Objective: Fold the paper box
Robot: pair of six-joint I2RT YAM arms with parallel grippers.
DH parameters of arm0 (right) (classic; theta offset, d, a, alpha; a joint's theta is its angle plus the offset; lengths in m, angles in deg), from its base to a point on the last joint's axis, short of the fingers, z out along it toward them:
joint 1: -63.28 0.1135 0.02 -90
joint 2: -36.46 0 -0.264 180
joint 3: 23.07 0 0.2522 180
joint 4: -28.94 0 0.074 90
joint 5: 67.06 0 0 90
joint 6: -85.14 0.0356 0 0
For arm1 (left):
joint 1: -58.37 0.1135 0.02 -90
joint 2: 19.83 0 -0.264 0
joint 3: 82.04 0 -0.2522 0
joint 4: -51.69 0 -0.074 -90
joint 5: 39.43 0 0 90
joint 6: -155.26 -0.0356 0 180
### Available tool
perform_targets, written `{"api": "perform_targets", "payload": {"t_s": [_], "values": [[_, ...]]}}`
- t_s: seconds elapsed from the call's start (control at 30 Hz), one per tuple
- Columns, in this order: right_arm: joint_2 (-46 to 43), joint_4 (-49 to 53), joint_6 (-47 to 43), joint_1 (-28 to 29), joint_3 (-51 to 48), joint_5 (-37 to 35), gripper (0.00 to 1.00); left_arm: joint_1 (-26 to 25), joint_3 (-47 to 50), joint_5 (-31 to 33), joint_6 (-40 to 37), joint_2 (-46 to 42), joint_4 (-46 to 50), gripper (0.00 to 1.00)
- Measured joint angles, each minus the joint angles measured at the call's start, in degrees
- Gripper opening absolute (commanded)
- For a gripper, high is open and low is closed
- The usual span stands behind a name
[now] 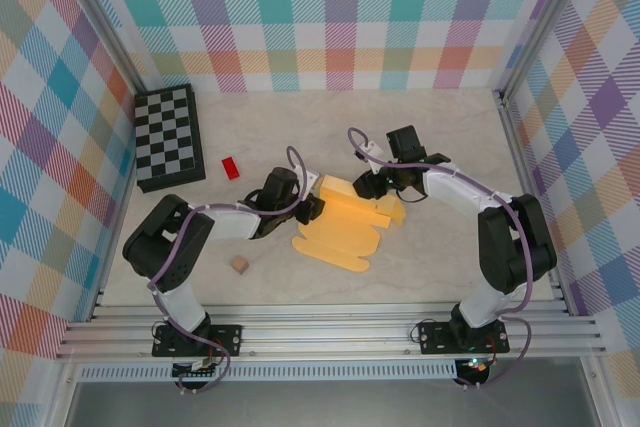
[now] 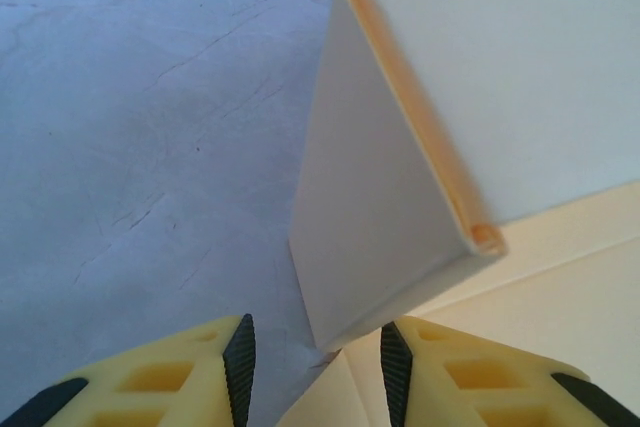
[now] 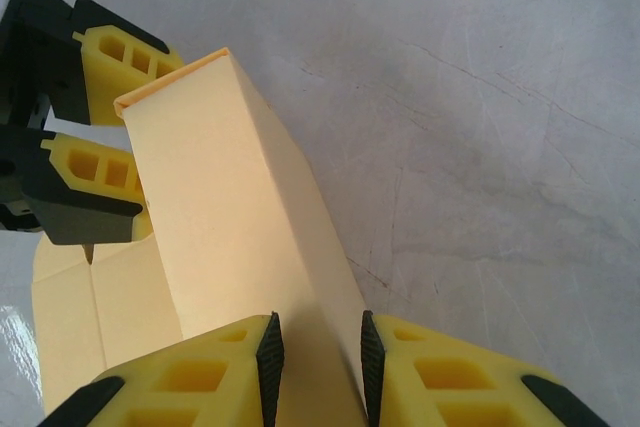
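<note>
From above, we see the paper box (image 1: 335, 242), a yellow-orange die-cut sheet, lying near the middle of the pale tabletop (image 1: 440, 267) between the two arms. Its far edge is folded up into a raised wall (the rest lies flat). The left fingers (image 1: 312, 209) sit at the wall's left end and the right fingers (image 1: 366, 187) at its right end.

In the left wrist view, the left fingers (image 2: 238, 359) stand apart. The raised wall is just ahead of them, and a corner of flat card shows below the gap. In the right wrist view, the right fingers (image 3: 268, 367) are part open at the near end of the wall.

A folded chessboard (image 1: 168, 137), a small red block (image 1: 231, 168) and a small tan cube (image 1: 239, 264) lie to the left, apart from the box.
</note>
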Motion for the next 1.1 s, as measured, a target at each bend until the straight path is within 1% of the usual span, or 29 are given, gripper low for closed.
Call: {"api": "perform_targets", "payload": {"t_s": [0.13,0.23,0.27,0.3,0.43,0.57,0.63,0.7,0.83,0.9,1.0,1.07,1.1], "values": [[0.1,0.4,-0.4,0.0,0.0,1.1,0.30,0.1,-1.3,-4.4,-4.2,1.4,0.8,0.35],[0.2,0.5,-0.4,0.0,0.0,1.6,0.29,0.1,-4.2,-4.3,-4.3,3.7,2.1,0.25],[0.2,0.5,-0.4,0.0,0.0,1.6,0.29,0.1,-5.2,-3.7,-3.8,4.3,2.4,0.21],[0.2,0.4,-0.3,-0.1,0.0,1.6,0.29,0.0,-6.2,-2.7,-3.1,4.9,2.8,0.16],[0.2,-0.4,0.8,0.0,0.0,2.0,0.27,-0.8,-9.4,4.0,0.0,6.6,3.7,0.00],[0.2,-2.0,3.4,0.3,-0.1,1.1,0.23,-2.4,-11.2,10.0,4.7,7.4,5.1,0.00],[0.2,-3.2,5.5,0.5,-0.4,-0.9,0.23,-4.1,-13.7,14.6,7.5,8.4,7.7,0.00],[0.0,-5.0,8.2,1.2,-1.0,-3.3,0.22,-5.6,-17.1,19.2,9.7,9.9,11.5,0.00],[-0.2,-8.6,14.7,3.2,-1.7,-10.5,0.21,-7.9,-27.3,29.2,14.7,15.1,21.4,0.00],[-0.2,-10.1,17.1,4.0,-2.1,-13.5,0.21,-8.5,-29.7,32.3,16.3,16.5,23.8,0.00],[-0.1,-11.8,19.7,4.7,-2.6,-16.1,0.21,-9.0,-30.0,35.6,18.1,16.8,24.9,0.00],[0.0,-12.3,20.6,5.0,-2.6,-17.1,0.21,-9.1,-30.0,36.3,18.4,16.8,25.1,0.00],[0.1,-12.6,20.7,5.0,-2.6,-17.4,0.21,-9.1,-29.9,36.4,18.4,16.8,25.0,0.02]]}}
